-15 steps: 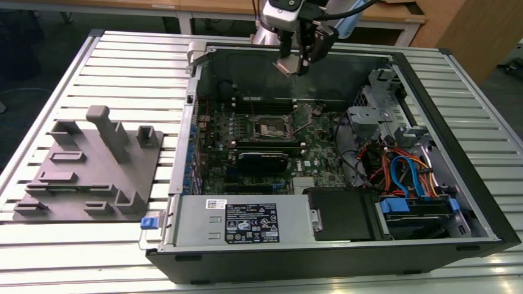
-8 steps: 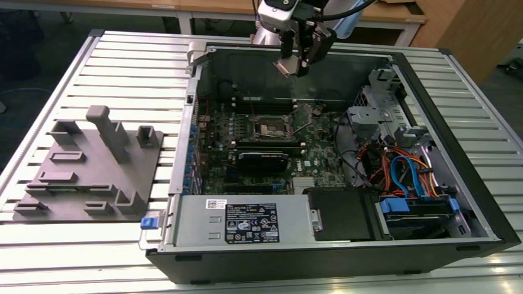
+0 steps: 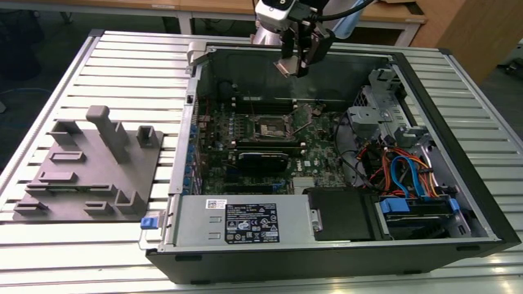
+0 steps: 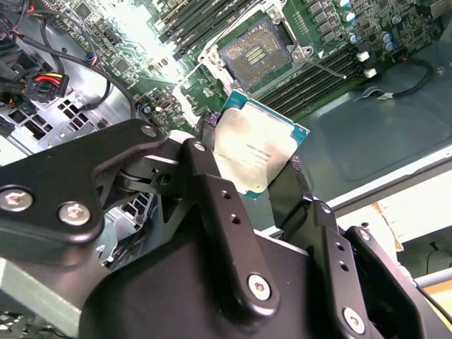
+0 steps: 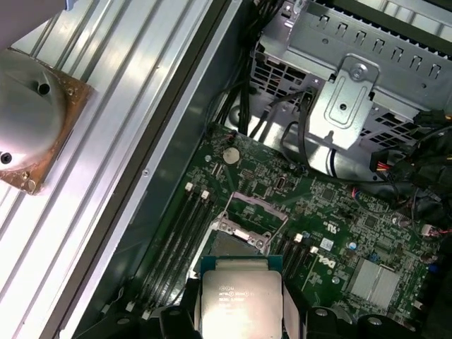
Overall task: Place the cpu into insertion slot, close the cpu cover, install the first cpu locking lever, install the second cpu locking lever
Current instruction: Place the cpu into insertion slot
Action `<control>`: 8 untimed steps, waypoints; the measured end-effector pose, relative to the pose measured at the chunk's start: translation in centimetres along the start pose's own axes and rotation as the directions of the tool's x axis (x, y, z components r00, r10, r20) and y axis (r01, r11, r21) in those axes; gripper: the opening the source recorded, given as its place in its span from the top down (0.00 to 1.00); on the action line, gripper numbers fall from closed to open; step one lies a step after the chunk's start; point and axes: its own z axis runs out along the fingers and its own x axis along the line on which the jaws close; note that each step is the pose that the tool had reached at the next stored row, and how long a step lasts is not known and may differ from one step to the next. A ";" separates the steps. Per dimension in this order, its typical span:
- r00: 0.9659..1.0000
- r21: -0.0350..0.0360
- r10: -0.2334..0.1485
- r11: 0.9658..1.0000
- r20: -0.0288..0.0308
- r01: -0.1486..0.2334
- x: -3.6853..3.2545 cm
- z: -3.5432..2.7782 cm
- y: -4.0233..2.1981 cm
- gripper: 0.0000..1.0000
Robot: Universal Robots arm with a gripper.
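Pincer (image 4: 248,169) clamped on cpu (image 4: 256,145), well above insertion slot (image 4: 253,53); slot's dark centre exposed.

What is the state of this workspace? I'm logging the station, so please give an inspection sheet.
Surface: slatted metal table, bearing an open computer case.
Job's things: cpu held above the board; insertion slot exposed; cpu cover open.
Clutter: grey fixture block on the table, exterior view's left.
Grippers: gripper shut on the cpu.
Cables: orange and blue cables inside the case, exterior view's right.
Surroundings: wooden furniture beyond the table.
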 end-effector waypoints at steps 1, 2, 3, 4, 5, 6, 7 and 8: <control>1.000 0.000 0.000 1.000 0.000 0.000 0.00 0.00 0.00 0.46; 1.000 0.000 0.001 1.000 0.000 -0.001 0.00 0.00 0.00 0.46; 1.000 0.000 0.001 1.000 0.000 -0.001 0.00 0.00 0.00 0.46; 1.000 0.000 0.002 1.000 0.000 -0.002 0.00 0.00 0.00 0.46; 1.000 0.000 0.003 1.000 0.000 -0.003 0.00 0.01 0.00 0.46; 1.000 0.000 0.005 1.000 0.000 -0.005 0.00 0.01 0.00 0.46; 1.000 0.000 0.007 1.000 0.001 -0.007 0.00 0.03 0.00 0.46; 1.000 0.000 0.009 1.000 0.001 -0.009 0.00 0.05 0.00 0.46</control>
